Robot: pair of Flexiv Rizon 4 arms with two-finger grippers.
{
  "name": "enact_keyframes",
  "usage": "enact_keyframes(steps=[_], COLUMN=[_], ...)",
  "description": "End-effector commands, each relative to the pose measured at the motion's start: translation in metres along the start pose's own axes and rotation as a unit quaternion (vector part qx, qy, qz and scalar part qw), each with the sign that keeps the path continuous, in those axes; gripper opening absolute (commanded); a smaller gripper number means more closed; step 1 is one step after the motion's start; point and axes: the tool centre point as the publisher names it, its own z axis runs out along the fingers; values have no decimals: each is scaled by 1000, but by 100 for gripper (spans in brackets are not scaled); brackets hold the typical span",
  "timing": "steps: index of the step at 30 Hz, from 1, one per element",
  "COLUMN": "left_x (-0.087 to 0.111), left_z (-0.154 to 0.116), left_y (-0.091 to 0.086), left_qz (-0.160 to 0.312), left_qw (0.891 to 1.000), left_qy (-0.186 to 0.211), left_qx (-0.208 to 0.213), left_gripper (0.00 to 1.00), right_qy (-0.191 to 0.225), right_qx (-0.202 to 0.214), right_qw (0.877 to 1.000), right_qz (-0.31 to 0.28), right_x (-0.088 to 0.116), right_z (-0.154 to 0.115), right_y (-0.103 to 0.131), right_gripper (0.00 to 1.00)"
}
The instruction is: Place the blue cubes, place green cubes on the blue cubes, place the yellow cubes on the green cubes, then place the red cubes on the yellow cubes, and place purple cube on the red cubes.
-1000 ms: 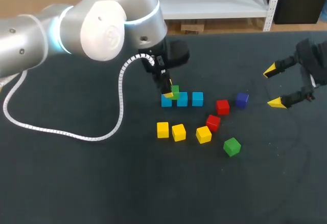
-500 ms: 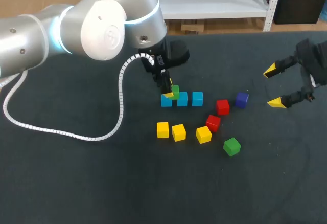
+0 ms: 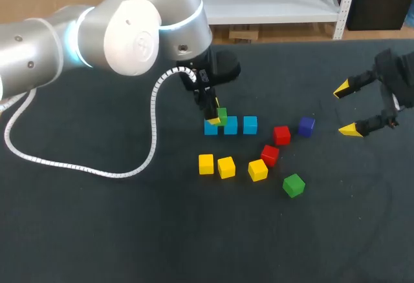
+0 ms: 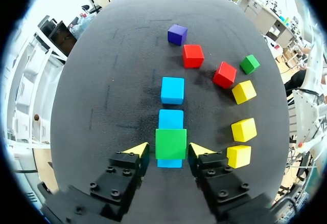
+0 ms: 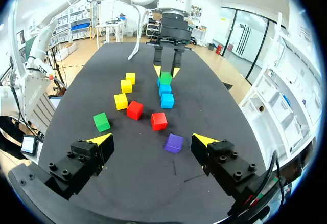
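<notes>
**Green cube [image 4: 170, 143] over the end of the blue row [image 4: 172, 90], left hand [image 4: 163, 150] around it**

The green cube lies directly in the left hand, over the gap between the row's two nearest cubes, and hides part of both. It looks seated on those cubes rather than hanging above them. The left hand is opening to let go of the green cube. The row of three blue cubes runs straight away from the left hand, so lifting straight up would likely clear the green cube without knocking the row. The cubes have no long axis of their own.

The right hand [image 5: 152, 139] is spread wide and empty, well away from the row, beyond the purple cube [image 3: 306, 126].

The second green cube [image 3: 294, 185] sits on the counter [image 3: 97, 231], apart from the row and past the two red cubes [image 3: 270, 154]. It looks slightly nearer the right hand than the left, so either arm could fetch it. The three yellow cubes [image 3: 226, 167] lie in a line beside the row, on the side toward the left arm's base.

No cube shows any label or writing.
</notes>
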Motion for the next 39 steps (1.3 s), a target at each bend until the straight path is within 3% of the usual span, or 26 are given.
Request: enact_keyframes(steps=[1,2,4,10,17,23,39], left_x=[-1,-1,1,12,39,65,112], left_z=[0,-1,-5,-39,-75,-90,-106], left_y=[4,4,2,-4,-20,-27,-35], left_qz=[1,3,2,28,84,85,92], left_qw=[1000,1000,1000,999,991,987,986], left_qy=[2,1,-4,-42,-94,-129,-133], left_qx=[4,6,17,-17,-34,-40,-44], left_gripper=[71,100,100,100,100,100,100], right_qy=[-1,-1,-1,-1,-1,-1,-1], right_qx=[0,0,0,0,0,0,0], right_qw=[1000,1000,1000,1000,1000,1000,1000], right_qz=[0,0,0,0,0,0,0], right_x=[1,1,1,1,1,1,1], right_z=[1,1,1,1,1,1,1], right_y=[-1,-1,-1,-1,-1,-1,-1], right_gripper=[100,100,100,100,100,100,100])
